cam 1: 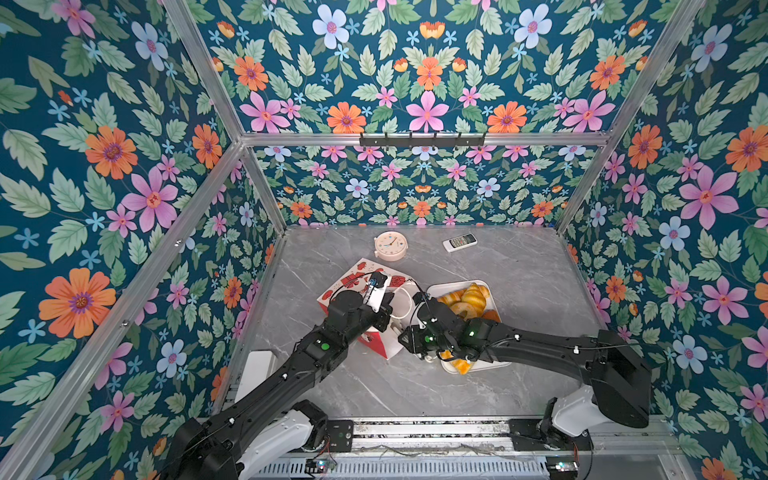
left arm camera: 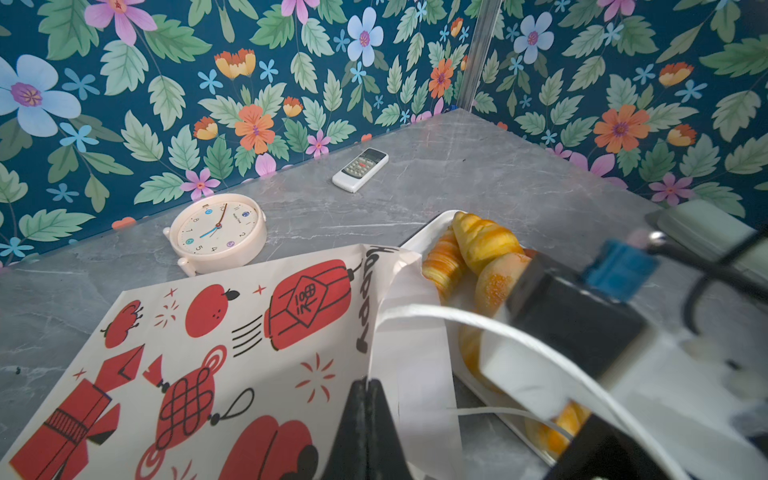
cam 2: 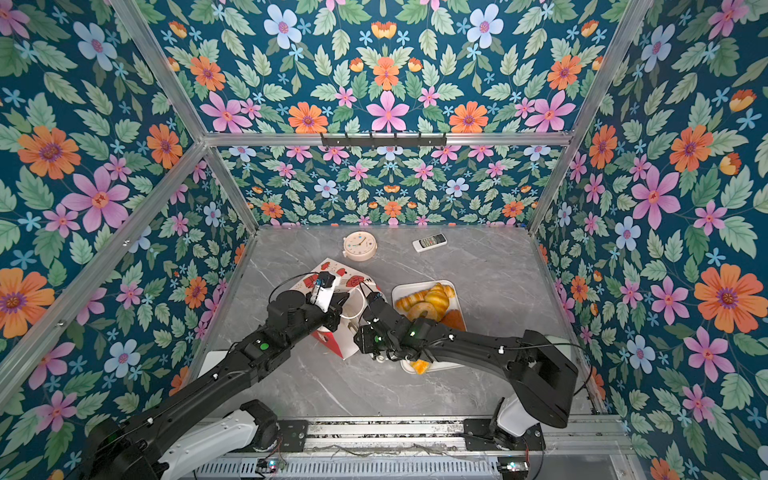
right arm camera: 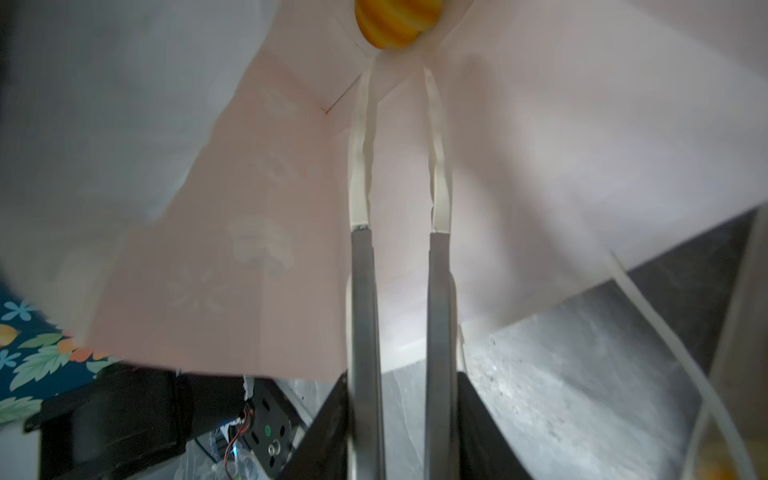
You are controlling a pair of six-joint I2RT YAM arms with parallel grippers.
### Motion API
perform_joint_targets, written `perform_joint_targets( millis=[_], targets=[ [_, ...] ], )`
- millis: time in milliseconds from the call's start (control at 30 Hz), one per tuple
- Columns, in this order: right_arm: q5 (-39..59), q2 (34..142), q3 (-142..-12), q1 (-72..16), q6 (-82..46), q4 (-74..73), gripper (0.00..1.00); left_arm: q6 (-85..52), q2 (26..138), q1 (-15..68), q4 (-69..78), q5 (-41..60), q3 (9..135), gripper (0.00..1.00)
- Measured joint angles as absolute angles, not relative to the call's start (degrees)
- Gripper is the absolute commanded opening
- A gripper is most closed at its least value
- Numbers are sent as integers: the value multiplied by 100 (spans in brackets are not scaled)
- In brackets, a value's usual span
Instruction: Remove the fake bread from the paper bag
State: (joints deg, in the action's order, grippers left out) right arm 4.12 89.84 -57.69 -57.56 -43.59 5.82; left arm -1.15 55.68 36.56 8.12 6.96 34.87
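R pincer [right arm camera: 397, 70], prongs parted, empty, inside paper bag [right arm camera: 249, 208]; fake bread [right arm camera: 397, 20] just past tips. L pincer [left arm camera: 368, 384] clamps bag rim.

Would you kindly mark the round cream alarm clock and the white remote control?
Round cream alarm clock [left arm camera: 218, 226]: left wrist view, dial centre.
White remote control [left arm camera: 358, 167]: left wrist view, keypad.

The left arm [cam 1: 291, 374] is being held stretched forward and inward from the base rail. The left gripper [left arm camera: 368, 411] is being held shut, with its fingers pressed together on the rim of the paper bag [left arm camera: 249, 353]. The right arm [cam 1: 540, 345] is being held bent at the elbow, its forearm laid sideways toward the middle. The right gripper [right arm camera: 397, 104] is being held partly open. Its two long fingers [right arm camera: 361, 291] are parallel with a gap between them, and the tips are being pointed into the bag's mouth.
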Motion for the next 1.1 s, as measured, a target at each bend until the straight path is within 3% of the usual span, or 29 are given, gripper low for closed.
perform_joint_targets(
  millis=[400,1100],
  targets=[
    [714,9870,-6139,-5625,-4515,-110,41,-429,5918,3656,919,803,3767,0],
    [709,10335,-6337,-5321,-4694,-405,47,-729,5990,3675,1068,1111,3830,0]
  ],
)
